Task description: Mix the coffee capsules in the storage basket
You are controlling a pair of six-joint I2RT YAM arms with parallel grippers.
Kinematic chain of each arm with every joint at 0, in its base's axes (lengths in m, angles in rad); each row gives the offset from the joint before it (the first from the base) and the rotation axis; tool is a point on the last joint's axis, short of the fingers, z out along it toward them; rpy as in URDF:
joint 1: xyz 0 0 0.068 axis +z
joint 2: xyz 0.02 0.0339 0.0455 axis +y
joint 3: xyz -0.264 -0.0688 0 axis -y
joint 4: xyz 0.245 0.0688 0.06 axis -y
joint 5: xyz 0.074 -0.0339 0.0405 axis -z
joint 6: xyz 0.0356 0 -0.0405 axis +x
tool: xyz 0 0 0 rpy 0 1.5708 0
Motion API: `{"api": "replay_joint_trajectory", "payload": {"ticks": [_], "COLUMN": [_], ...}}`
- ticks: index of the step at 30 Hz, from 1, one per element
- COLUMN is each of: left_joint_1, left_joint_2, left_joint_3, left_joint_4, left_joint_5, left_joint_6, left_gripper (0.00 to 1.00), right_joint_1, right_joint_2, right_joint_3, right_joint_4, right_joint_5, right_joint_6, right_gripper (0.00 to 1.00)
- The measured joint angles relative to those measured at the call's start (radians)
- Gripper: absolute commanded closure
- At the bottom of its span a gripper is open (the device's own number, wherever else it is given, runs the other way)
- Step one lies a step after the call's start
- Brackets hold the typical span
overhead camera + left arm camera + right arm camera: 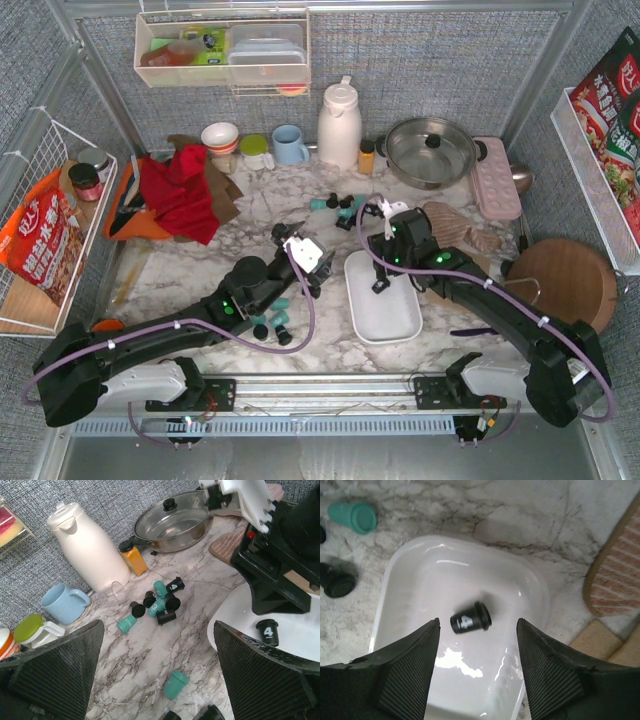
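Observation:
The storage basket (395, 318) is a white shallow tray in the middle of the marble table. One black coffee capsule (470, 620) marked "4" lies on its side inside it. Directly above that capsule my right gripper (478, 630) hangs open, holding nothing. To the left of the basket (235, 611) my left gripper (156, 630) is wide open over bare marble, with a teal capsule (175, 684) lying just below it. A cluster of teal and black capsules (157, 602) lies farther back. More capsules (272, 322) sit beside the left arm.
A white thermos (339, 125), blue mug (290, 145) and lidded pan (430, 150) line the back. A red cloth (185, 190) lies at back left. On the right are a pink tray (495, 175) and a round wooden board (565, 285). A wire basket (40, 240) hangs on the left.

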Motion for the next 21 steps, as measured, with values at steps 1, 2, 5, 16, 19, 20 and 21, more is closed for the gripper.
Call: {"api": "replay_joint_trajectory", "payload": {"ticks": [1, 2, 5, 16, 19, 20, 21], "left_joint_1": [0.0, -0.001, -0.001, -0.005, -0.005, -0.005, -0.005], "left_joint_2": [0.0, 0.0, 0.0, 0.003, 0.007, 0.007, 0.007], "left_joint_3": [0.0, 0.0, 0.0, 0.0, 0.0, 0.0, 0.0], "left_joint_4": [0.0, 0.0, 0.0, 0.0, 0.0, 0.0, 0.0], "left_joint_5": [0.0, 0.001, 0.001, -0.001, -0.003, -0.003, -0.004], "left_joint_6": [0.0, 0.0, 0.0, 0.009, 0.019, 0.02, 0.021], "left_gripper": [0.01, 0.01, 0.01, 0.01, 0.01, 0.01, 0.01], "right_joint_1": [-0.002, -0.004, -0.021, -0.193, -0.223, -0.231, -0.238], "right_joint_2": [0.0, 0.0, 0.009, 0.406, 0.565, 0.612, 0.658], "right_joint_3": [0.008, 0.018, 0.05, 0.38, 0.534, 0.582, 0.631], "right_joint_4": [0.0, 0.005, 0.053, 0.2, 0.14, 0.11, 0.08], "right_joint_5": [0.018, 0.034, 0.067, -0.159, -0.22, -0.234, -0.246], "right_joint_6": [0.003, 0.006, 0.008, -0.232, -0.322, -0.349, -0.372], "right_gripper": [0.3, 0.3, 0.28, 0.32, 0.43, 0.46, 0.47]}}
